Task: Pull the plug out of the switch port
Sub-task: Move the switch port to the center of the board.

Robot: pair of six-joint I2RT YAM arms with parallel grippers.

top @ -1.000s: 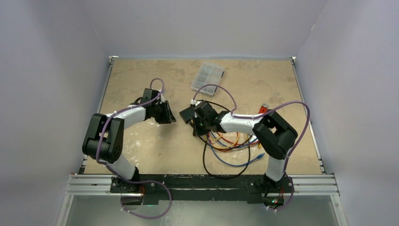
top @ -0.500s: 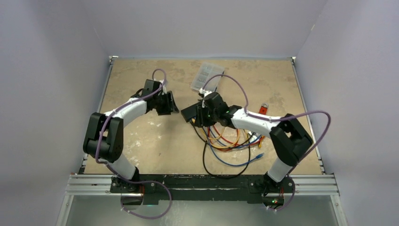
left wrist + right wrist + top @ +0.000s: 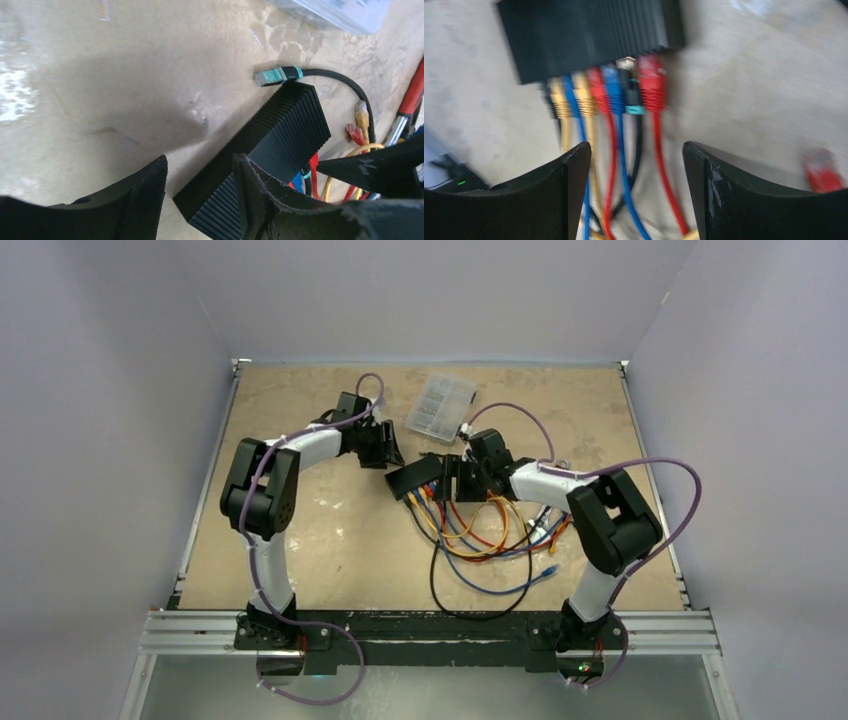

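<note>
Both arms have swung up the table (image 3: 320,550); my left gripper (image 3: 200,165) and right gripper (image 3: 636,150) stand open, empty, flanking the switch (image 3: 413,480); it lies flat, coloured cables (image 3: 611,95) plugged in facing the right one.

cables (image 3: 613,97) crowding switch (image 3: 405,480) ports, bare table (image 3: 330,540) leftward

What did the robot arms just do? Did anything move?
The left gripper moved farther out and rightward, up to the end of the switch. The right gripper backed off rightward from the switch's plugged side and opened its jaws. The switch, the cables and the clear case stayed about where they were.
</note>
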